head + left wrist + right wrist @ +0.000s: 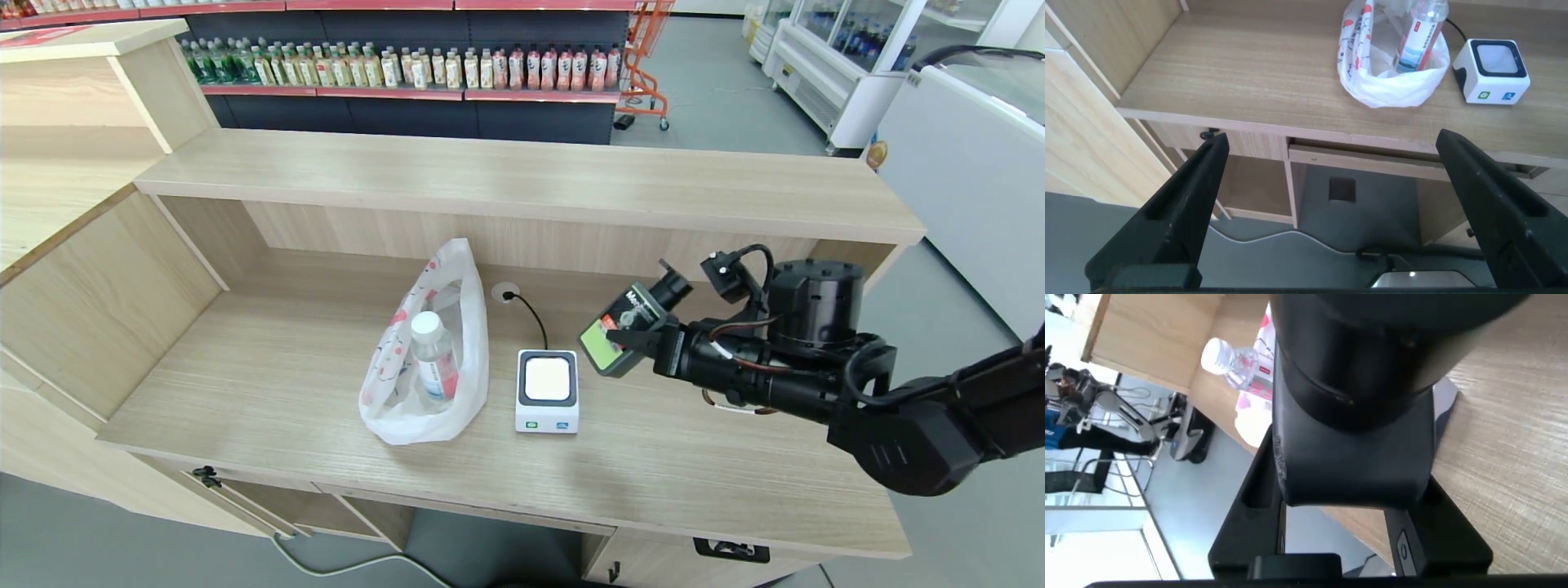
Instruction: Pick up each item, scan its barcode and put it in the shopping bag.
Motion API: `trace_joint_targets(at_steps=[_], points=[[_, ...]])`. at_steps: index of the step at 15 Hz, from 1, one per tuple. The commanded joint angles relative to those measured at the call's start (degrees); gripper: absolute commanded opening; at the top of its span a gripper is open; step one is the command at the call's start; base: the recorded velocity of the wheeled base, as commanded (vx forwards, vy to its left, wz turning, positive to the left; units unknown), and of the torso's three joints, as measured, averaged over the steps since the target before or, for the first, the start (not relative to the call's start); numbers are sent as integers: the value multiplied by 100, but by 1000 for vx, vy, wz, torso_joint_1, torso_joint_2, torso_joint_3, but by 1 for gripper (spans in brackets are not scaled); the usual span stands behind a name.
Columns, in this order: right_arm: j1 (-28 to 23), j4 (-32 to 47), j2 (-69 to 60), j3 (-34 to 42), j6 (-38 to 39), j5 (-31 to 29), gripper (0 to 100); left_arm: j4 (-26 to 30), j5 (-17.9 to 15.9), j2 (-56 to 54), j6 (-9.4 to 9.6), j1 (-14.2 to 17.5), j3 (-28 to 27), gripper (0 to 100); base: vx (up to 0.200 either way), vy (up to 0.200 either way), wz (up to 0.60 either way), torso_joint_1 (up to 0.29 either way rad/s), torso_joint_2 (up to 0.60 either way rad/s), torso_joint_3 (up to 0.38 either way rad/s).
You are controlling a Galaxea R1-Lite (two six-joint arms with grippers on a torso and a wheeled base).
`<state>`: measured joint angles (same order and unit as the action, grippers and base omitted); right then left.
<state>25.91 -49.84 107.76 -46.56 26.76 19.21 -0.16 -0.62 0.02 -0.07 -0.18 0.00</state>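
On the wooden counter (269, 384) the shopping bag (392, 412) stands open just left of the scanner (547, 390), with one clear bottle (431, 359) already upright inside it, so I judge that item finished. The right gripper (641, 336) pinches a dark container (600, 349) with a green label, held just right of the scanner and not over its window (its barcode I cannot make out), so scanning and bagging look yet to be done. The left gripper (1331, 204) hangs spread and empty off the counter's near edge.
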Motion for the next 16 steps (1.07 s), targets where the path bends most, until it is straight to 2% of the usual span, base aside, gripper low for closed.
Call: trace_joint_targets(at_steps=[1,7,8,11,16], points=[[11,-9,491,-55,5,12,0,-2,1,6,-1,1,0,100,0,0,0,0,0,0],[266,-17,1212,-591,128,83,0,-2,1,-2,-1,1,0,100,0,0,0,0,0,0],[292,-26,1212,-556,181,505,0,-2,1,-2,25,1,0,100,0,0,0,0,0,0],[257,-26,1221,-591,304,698,0,-2,1,-2,16,1,0,100,0,0,0,0,0,0],[-112,18,1370,-925,330,1225,0,-2,1,-2,25,1,0,100,0,0,0,0,0,0]])
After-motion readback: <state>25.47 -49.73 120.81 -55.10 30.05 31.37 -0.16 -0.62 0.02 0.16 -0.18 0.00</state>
